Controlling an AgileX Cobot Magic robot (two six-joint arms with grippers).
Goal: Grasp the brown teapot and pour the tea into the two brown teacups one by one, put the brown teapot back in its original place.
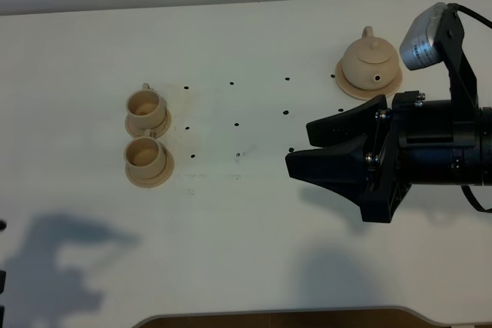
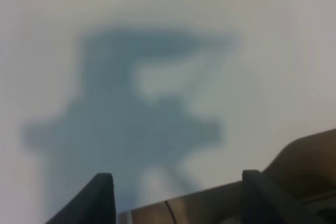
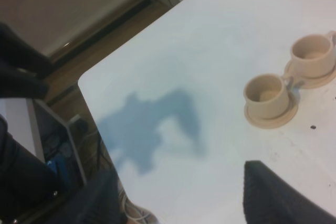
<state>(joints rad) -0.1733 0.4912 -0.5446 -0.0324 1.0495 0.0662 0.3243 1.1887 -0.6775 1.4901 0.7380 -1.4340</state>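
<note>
I held the right gripper (image 1: 300, 146) spread wide and empty, the brown teapot (image 1: 370, 61) resting on its disc saucer (image 1: 352, 91) beside and behind the jaws, teacups (image 1: 144, 102) well ahead, since the grasp seemed not yet begun.

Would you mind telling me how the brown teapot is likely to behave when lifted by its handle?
The brown teapot looks like rigid clay, so probably stiff but chip-prone. Its lid seems merely seated, so it may slide off when tilted. The small loop handle could let it swing or slip.
</note>
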